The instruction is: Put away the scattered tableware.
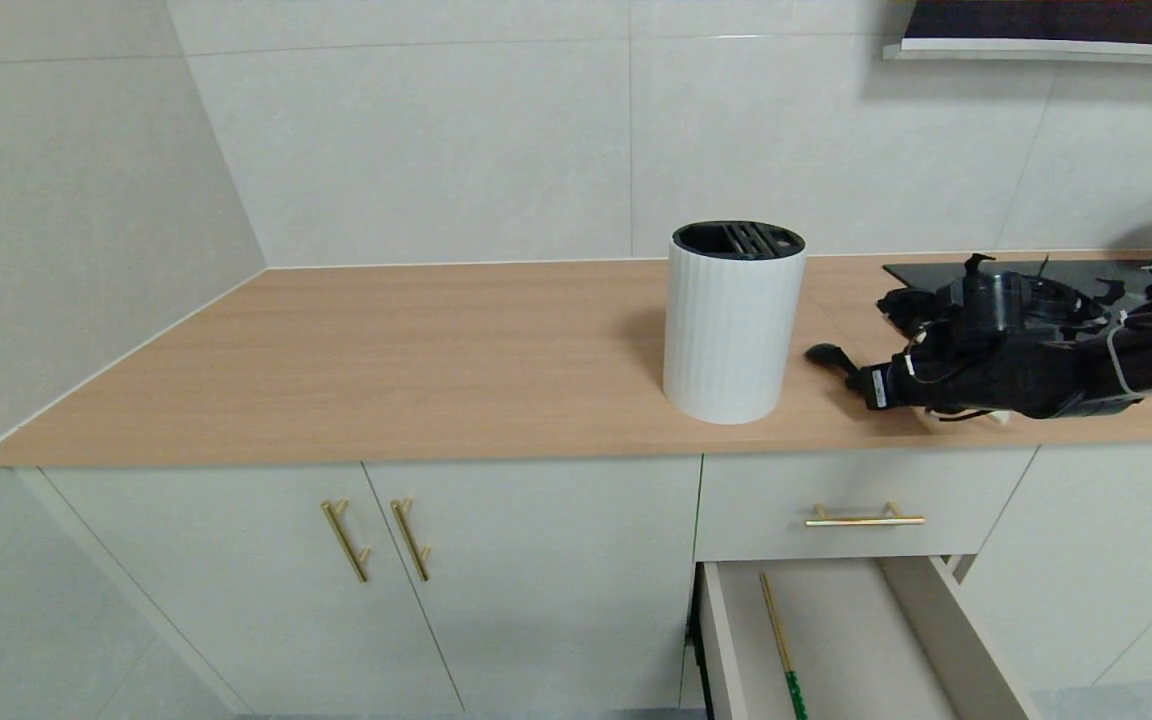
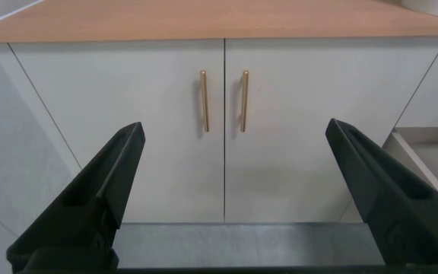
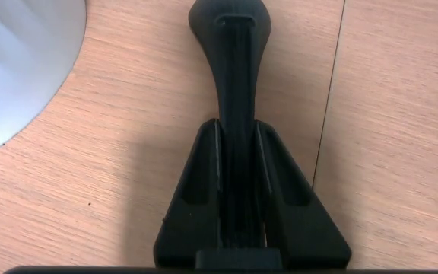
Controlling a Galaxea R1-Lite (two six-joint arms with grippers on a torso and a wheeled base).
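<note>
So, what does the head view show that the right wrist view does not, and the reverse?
Head view alone: the open drawer holding a thin green-ended stick, likely chopsticks, the cabinet doors' gold handles, the hob, and the black slotted top of the white holder. Right wrist view alone: the grip seen close, with the right gripper shut on the black utensil over the wooden countertop. Shared: the countertop, the white holder, the utensil and the right gripper.

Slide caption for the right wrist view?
Right gripper shut on a black utensil, over the wooden countertop beside the white holder.
</note>
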